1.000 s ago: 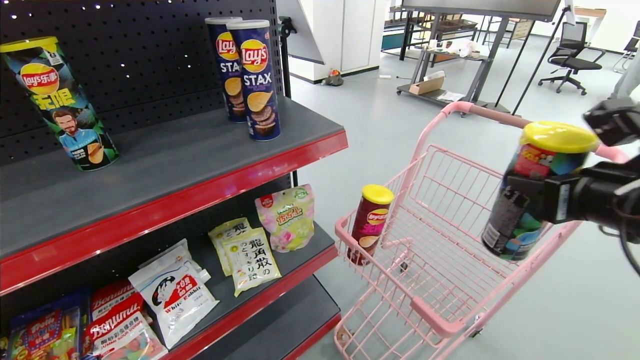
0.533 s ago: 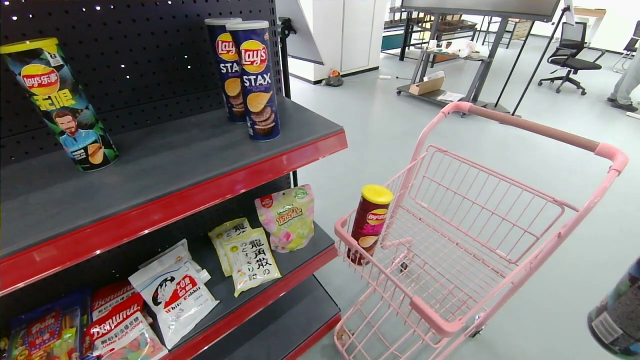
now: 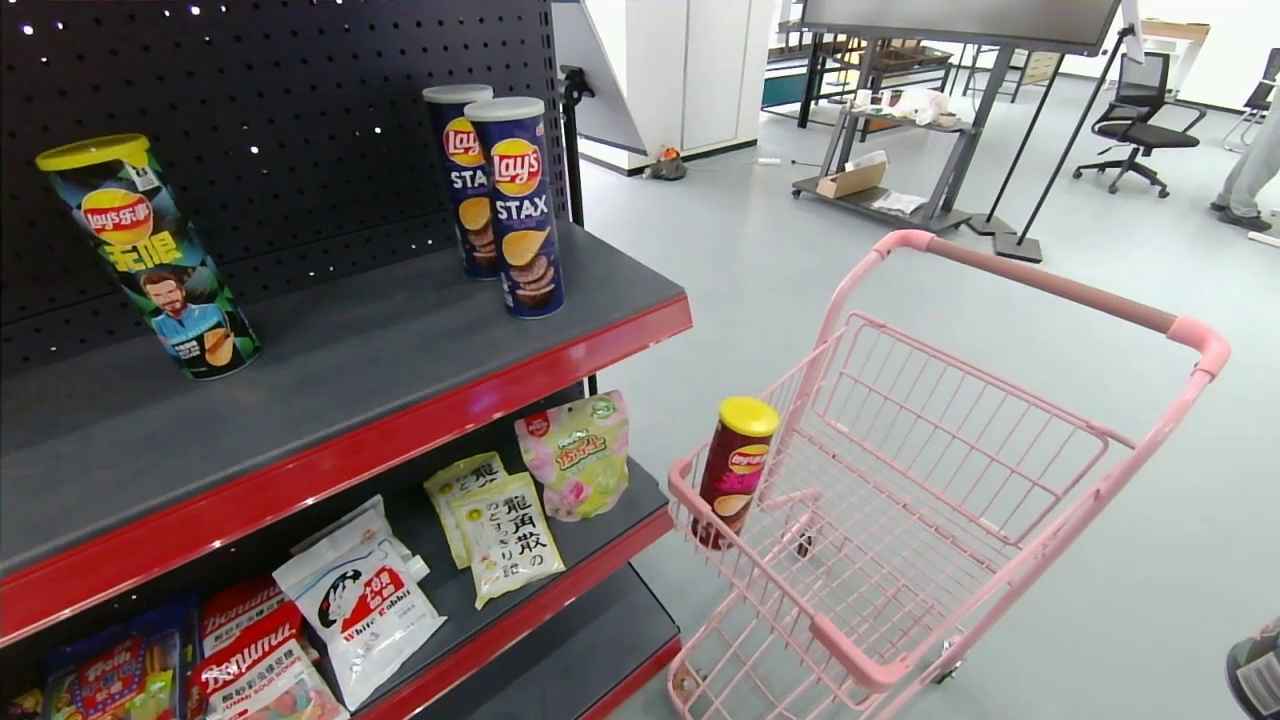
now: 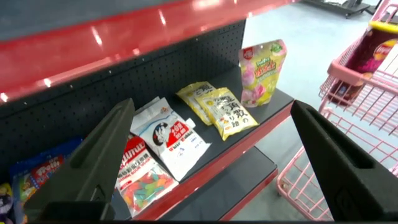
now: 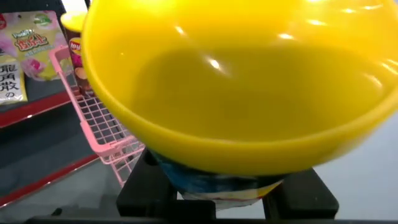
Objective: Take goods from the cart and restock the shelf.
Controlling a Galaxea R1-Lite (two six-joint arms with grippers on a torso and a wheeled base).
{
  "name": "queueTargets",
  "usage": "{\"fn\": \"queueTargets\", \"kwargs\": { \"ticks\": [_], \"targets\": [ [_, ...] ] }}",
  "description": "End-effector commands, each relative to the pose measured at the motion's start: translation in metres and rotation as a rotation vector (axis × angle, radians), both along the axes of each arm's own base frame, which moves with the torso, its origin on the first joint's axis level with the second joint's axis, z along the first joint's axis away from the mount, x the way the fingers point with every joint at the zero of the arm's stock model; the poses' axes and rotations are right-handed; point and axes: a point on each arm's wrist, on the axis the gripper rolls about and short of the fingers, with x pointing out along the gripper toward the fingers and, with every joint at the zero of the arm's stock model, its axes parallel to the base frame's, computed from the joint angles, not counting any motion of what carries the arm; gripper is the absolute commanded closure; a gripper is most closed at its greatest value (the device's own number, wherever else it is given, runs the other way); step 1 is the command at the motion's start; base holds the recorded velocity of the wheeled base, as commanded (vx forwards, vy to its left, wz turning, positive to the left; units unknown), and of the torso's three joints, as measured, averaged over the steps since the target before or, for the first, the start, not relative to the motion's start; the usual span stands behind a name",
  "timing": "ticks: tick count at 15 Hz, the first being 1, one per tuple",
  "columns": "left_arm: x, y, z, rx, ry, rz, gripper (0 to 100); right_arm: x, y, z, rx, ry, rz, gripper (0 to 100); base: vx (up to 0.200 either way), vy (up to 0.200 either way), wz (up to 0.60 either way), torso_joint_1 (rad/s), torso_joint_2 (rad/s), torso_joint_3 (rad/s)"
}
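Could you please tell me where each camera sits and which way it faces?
Head view: on the head, facing down at the shelf and pink cart; held can end at lower right.
Left wrist view: on the left wrist, facing the lower shelf's snack bags past the open left gripper.
Right wrist view: on the right wrist, close on the held can in the right gripper.
Shared: all three show the maroon can in the pink cart.

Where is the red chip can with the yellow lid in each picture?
Head view: the red cylindrical chip can with a yellow lid stands upright in the pink wire cart's corner nearest the grey-and-red shelf.
Left wrist view: the same can, in that cart corner.
Right wrist view: it peeks out behind the close-up yellow-lidded can.
Shared landmark: the pink-and-green snack pouch.
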Motion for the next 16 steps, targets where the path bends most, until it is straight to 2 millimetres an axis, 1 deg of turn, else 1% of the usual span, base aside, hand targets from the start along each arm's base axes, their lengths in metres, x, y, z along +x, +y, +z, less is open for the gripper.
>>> {"fn": "queueTargets", "kwargs": {
  "ticks": [1, 5, 10, 13, 15, 16],
  "targets": [
    [0.0, 0.0, 0.0, 0.0, 0.002, -0.001, 0, 0.0, 0.0, 0.0, -0.001, 0.002, 0.0, 100, 0.0, 0.0, 0.0, 0.217, -0.57, -0.359],
    [0.0, 0.0, 0.0, 0.0, 0.002, -0.001, 0, 0.001, 0.0, -0.004, -0.003, 0.017, 0.003, 100, 0.0, 0.0, 0.0, 0.226, -0.58, -0.361],
    [0.0, 0.0, 0.0, 0.0, 0.0, -0.001, 0, 0.003, 0.001, -0.007, -0.008, 0.031, 0.005, 100, 0.0, 0.0, 0.0, 0.177, -0.42, -0.254],
    [0.0, 0.0, 0.0, 0.0, 0.0, -0.001, 0, 0.003, 0.001, -0.012, -0.049, 0.043, 0.01, 100, 0.0, 0.0, 0.0, 0.142, -0.33, -0.193],
    [0.0, 0.0, 0.0, 0.0, 0.0, 0.001, 0, 0.002, 0.0, -0.015, -0.06, 0.048, 0.01, 100, 0.0, 0.0, 0.0, 0.013, -0.04, -0.025],
    [0.0, 0.0, 0.0, 0.0, 0.0, -0.001, 0, 0.002, 0.0, -0.015, -0.061, 0.045, 0.008, 100, 0.0, 0.0, 0.6, -0.002, -0.02, -0.017]
  ]
}}
